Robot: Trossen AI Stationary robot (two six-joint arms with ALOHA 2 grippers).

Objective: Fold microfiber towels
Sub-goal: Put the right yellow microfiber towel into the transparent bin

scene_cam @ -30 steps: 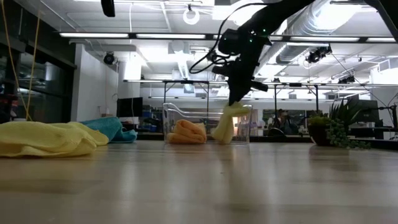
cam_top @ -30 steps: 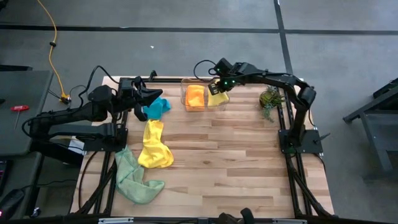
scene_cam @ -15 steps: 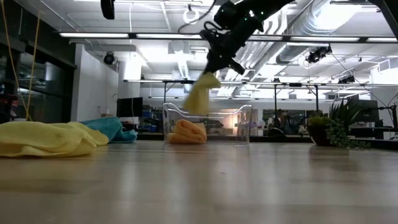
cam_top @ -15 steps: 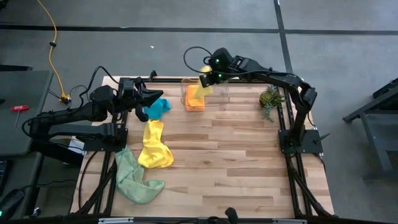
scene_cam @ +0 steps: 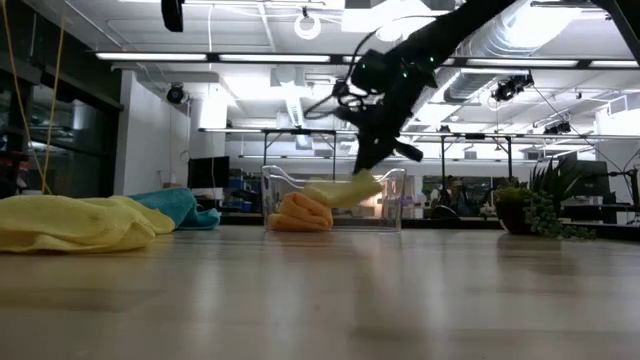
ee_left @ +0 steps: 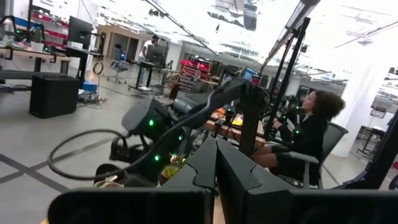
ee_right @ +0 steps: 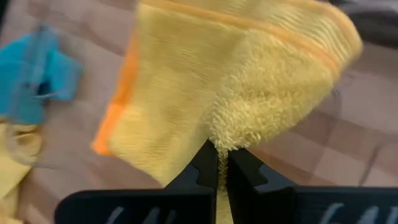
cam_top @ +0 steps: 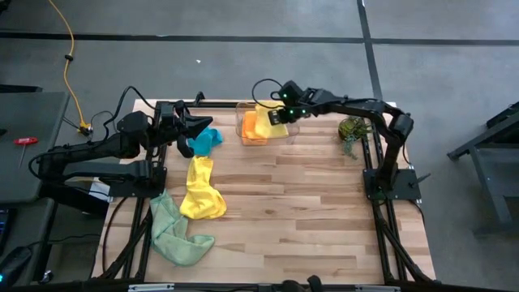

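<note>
My right gripper (cam_top: 280,111) is over the clear plastic bin (cam_top: 289,128) at the table's far edge, shut on a folded yellow towel (ee_right: 236,99). An orange towel (cam_top: 250,126) lies in the bin's left half. A teal-blue towel (cam_top: 205,139) lies crumpled near the far left. A second yellow towel (cam_top: 199,191) and a light green towel (cam_top: 172,231) lie bunched on the left side. My left gripper (cam_top: 207,124) is shut, raised beside the teal-blue towel. My right gripper pinches the folded yellow towel at an edge (ee_right: 221,146) between its two fingers, several layers together. The fingers come from above, slanting toward the table's left. The towel hangs off the fingers, spread out to the left, over the bin (scene_cam: 345,190).
A small green potted plant (cam_top: 353,130) stands at the far right. The bin's clear walls (scene_cam: 392,200) rise around the orange towel. Bare wood lies across the middle and right of the table (cam_top: 324,211).
My right gripper has swung the yellow towel up and toward the table's left over the orange towel, then come back down and a little right over the bin. The towel hung straight down a second ago and now stretches out sideways, held up near the bin's rim.
</note>
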